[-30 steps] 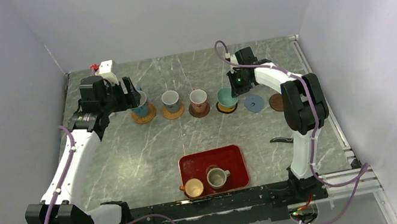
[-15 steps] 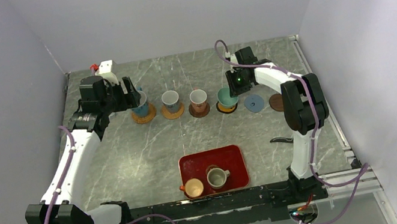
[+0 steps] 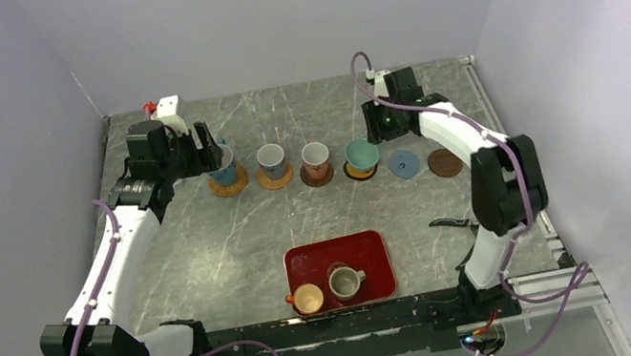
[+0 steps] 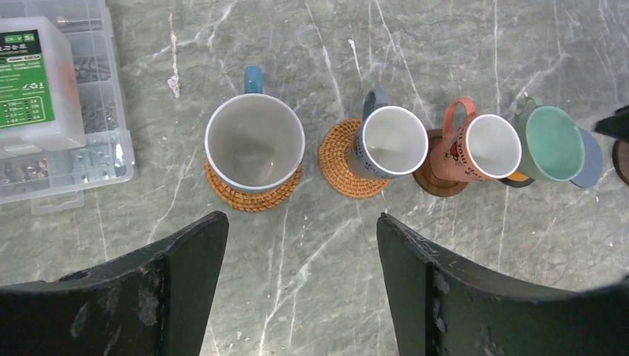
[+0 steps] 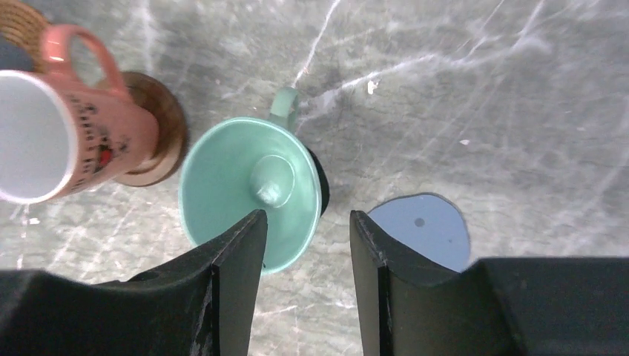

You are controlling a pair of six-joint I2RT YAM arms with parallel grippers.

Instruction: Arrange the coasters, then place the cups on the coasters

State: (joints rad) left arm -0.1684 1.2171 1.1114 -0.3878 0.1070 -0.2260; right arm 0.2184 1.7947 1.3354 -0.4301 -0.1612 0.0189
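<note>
Four cups stand on coasters in a row: a large blue cup (image 3: 222,164) (image 4: 254,141) on a tan coaster (image 4: 252,199), a white cup (image 3: 270,156), a pink-sided cup (image 3: 315,154) (image 5: 67,141), and a teal cup (image 3: 362,154) (image 5: 248,185) on a black coaster (image 5: 320,185). A blue-grey coaster (image 3: 403,163) (image 5: 423,230) and a dark brown coaster (image 3: 445,162) lie bare. An orange cup (image 3: 309,298) and a grey-olive cup (image 3: 344,281) sit in the red tray (image 3: 362,248). My right gripper (image 3: 377,124) (image 5: 308,215) hovers open beside the teal cup, holding nothing. My left gripper (image 3: 208,148) (image 4: 297,222) is open near the large cup.
A clear plastic parts box (image 4: 52,96) lies left of the large cup. A small white box (image 3: 170,110) sits at the back left corner. A thin black object (image 3: 447,224) lies beside the right arm's base. Grey walls close in both sides.
My right gripper has opened, let go of the teal cup on its coaster, and moved up. The left arm has not moved.
</note>
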